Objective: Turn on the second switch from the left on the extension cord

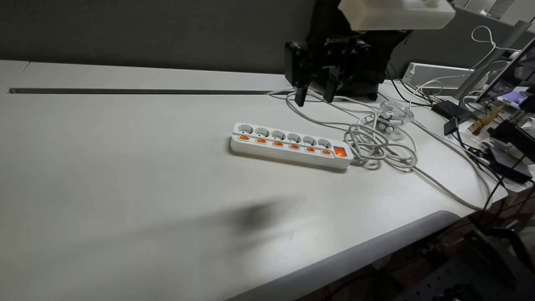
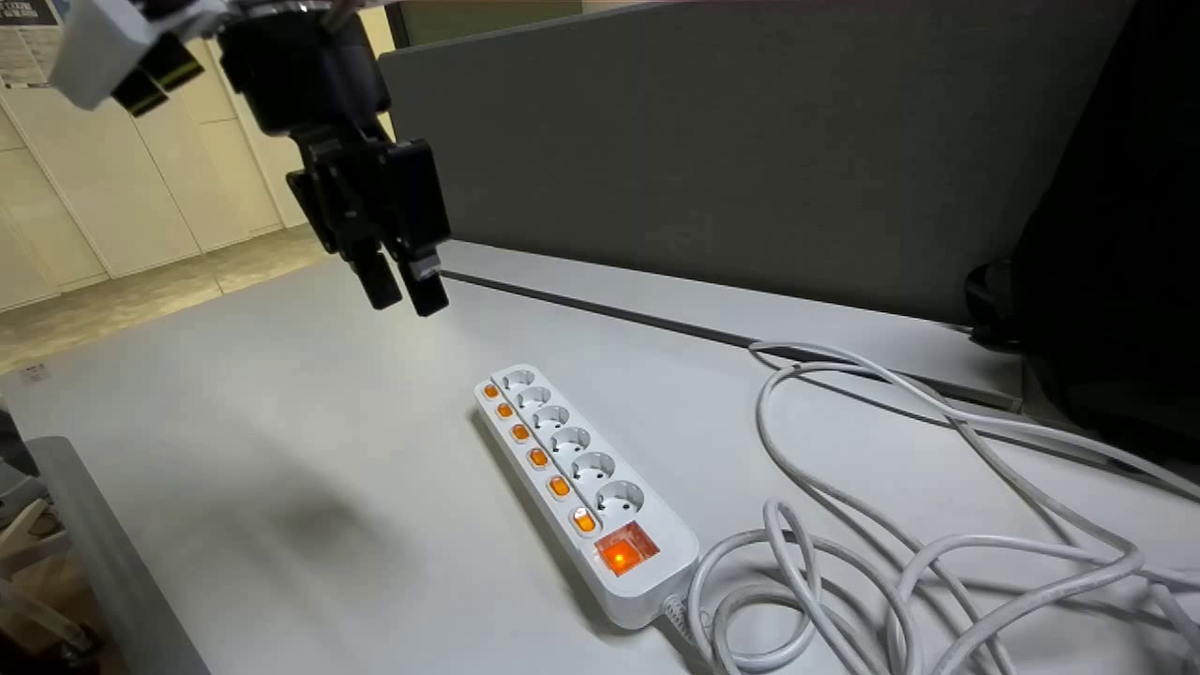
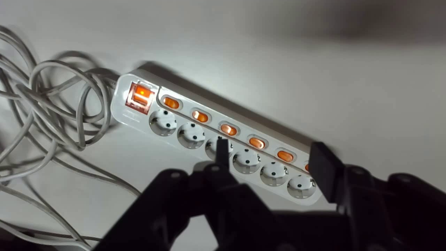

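Hovering fingers (image 3: 327,174): released, with a plain gap between the tips and nothing held; in both exterior views they hang above the surface (image 1: 125,188), apart from the strip.
Extension cord (image 1: 286,146): lying flat and slanted on the surface, face up; in an exterior view its left end sits farther off, its right end nearer and just beside the coiled cables (image 1: 372,146).
Main switch (image 1: 340,151): glowing, at the right end there.
Second orange switch (image 1: 261,141): close to the left end there; the wrist view runs the row the other way, so I cannot tell which end the count starts from, nor whether it is already on.
Plastic body: stiff and smooth by the look, probably light, so likely to skid or tip under a push, since the switches line one long edge.
Hold: gripping seems unneeded; one fingertip pressed straight down on the small switch should do. To steady it, pinch across the narrow width, by the long sides.
Lead (image 2: 677,617): leaves the main-switch end; could tug the body askew.
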### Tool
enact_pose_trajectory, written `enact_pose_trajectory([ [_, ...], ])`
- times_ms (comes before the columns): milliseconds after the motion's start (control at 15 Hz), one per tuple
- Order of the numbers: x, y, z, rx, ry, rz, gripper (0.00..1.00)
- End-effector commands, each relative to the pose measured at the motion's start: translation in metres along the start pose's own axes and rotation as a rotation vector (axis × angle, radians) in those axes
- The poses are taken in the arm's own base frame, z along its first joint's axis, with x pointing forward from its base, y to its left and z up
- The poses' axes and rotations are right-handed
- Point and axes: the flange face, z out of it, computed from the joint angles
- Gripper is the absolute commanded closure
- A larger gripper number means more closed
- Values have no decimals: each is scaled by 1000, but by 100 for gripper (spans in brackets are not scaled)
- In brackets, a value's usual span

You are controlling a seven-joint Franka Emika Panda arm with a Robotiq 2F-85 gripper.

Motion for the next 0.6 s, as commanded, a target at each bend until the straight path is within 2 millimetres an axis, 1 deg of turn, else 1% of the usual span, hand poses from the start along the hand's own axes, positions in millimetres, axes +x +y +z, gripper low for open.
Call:
enact_pose_trajectory([
  [0,35,-4,8,11,10,40,69],
  [133,46,-5,14,25,4,40,82],
  [267,53,-5,23,33,-5,44,95],
  [333,55,-5,26,36,-9,46,99],
  [400,57,-2,30,41,14,63,100],
  [467,47,-4,26,32,-4,26,91],
  [533,49,-3,30,36,3,30,99],
])
